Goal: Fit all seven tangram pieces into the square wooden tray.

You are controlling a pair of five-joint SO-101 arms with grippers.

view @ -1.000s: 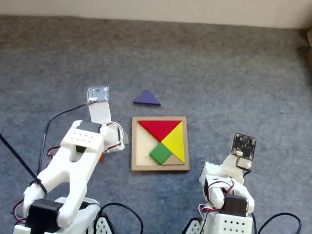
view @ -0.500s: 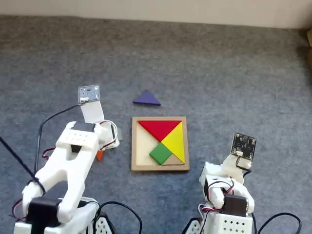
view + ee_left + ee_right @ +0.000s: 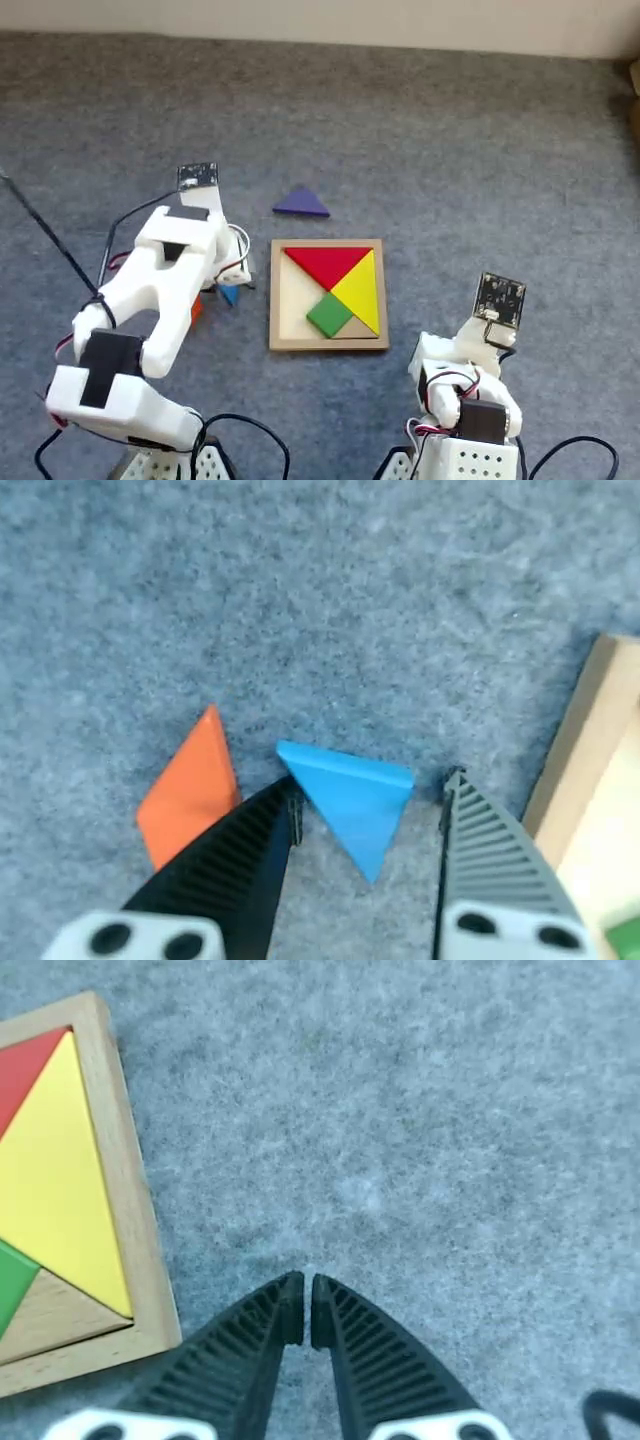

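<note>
Lying flat on the grey tabletop (image 3: pixel 450 150), the blue triangle (image 3: pixel 350 790) sits just outside the square wooden tray (image 3: pixel 277 300), on the left arm's side. The orange piece (image 3: pixel 190 798) is right beside it, their corners almost meeting. The left gripper (image 3: pixel 373 788) now hangs over the blue triangle with its jaws spread, one tip at each side of the piece, and the dark tip close against the edge nearest the orange piece. Neither tip is pinching yet. I judge this to be the line-up for a grasp, so the blue triangle looks like the next piece bound for the tray.

Inside the tray lie the red triangle (image 3: pixel 326 262), the yellow triangle (image 3: pixel 360 290), the green square (image 3: pixel 329 314) and a plain wood-coloured triangle. Bare wood shows down the half nearest the left arm, so there seems to be room. The purple triangle (image 3: pixel 301 203) waits beyond the tray's far wall. The right gripper (image 3: pixel 306 1310) rests low over the tabletop near the tray's near corner, with its jaws pressed together on nothing.

A second ago the left arm covered the blue triangle, and only a sliver of orange peeped out by its wrist. Half a second ago it had swung outward, away from the tray. Now it has moved down and come back toward the tray, and both loose pieces show beside its wrist. The tray's four pieces, the purple triangle and the right arm have not shifted.
</note>
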